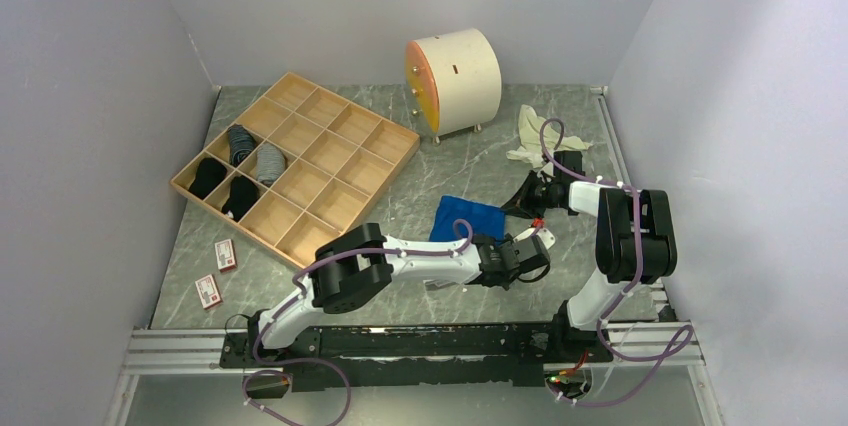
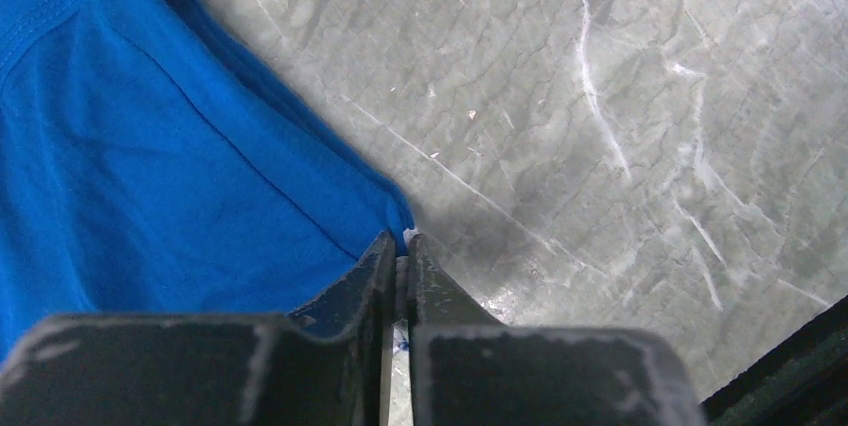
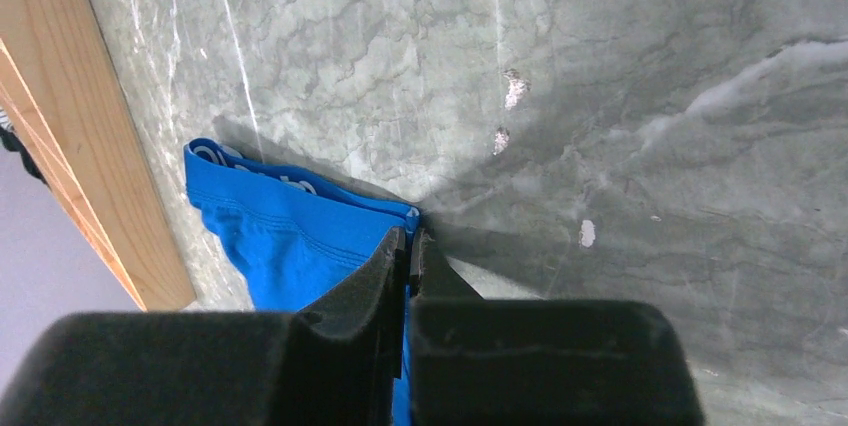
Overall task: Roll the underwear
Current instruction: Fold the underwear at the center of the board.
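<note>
Left gripper (image 2: pixel 400 246) and right gripper (image 3: pixel 410 238) were each pinched shut on a corner of the blue underwear (image 1: pixel 466 216).
It lay flat near the middle of the table (image 1: pixel 470 151), a grey, white-veined, scuffed stone-look surface boxed in by plain pale walls (image 1: pixel 90 96). The cloth was smooth knit with stitched seams and a printed waistband; the jaws were matte black and blunt. A wooden tray (image 1: pixel 236 225) of square compartments sat to its left.
</note>
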Controlling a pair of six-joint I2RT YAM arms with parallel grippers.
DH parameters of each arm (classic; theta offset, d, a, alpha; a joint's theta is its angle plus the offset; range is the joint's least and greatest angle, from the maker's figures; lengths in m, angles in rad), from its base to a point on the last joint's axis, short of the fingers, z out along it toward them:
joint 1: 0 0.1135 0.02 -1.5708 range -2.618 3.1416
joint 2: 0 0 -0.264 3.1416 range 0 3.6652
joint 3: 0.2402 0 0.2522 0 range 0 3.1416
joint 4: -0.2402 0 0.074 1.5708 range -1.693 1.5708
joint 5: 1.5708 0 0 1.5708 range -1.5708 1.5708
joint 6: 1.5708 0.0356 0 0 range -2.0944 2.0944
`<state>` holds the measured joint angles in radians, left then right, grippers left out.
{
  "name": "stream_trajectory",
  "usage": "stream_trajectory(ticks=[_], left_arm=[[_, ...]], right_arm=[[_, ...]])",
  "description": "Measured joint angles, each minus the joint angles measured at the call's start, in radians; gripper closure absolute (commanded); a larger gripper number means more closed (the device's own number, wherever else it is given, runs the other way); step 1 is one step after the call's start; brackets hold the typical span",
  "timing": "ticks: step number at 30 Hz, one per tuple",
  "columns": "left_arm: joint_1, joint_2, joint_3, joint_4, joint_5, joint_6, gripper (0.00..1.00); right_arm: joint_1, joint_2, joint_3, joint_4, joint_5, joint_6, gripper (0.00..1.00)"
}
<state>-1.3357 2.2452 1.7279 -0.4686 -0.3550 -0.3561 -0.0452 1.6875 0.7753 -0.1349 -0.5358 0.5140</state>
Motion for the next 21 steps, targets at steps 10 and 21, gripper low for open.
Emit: stream_trajectory(ticks=[10, 21], left_arm=[[0.010, -0.042, -0.073, 0.070, 0.065, 0.047, 0.95], [0.059, -0.185, -0.274, 0.214, 0.277, 0.047, 0.95]], right_arm=[[0.000, 0.000, 0.000, -0.001, -0.045, 0.006, 1.00], [0.000, -0.124, -0.023, -0.057, -0.041, 0.016, 1.00]])
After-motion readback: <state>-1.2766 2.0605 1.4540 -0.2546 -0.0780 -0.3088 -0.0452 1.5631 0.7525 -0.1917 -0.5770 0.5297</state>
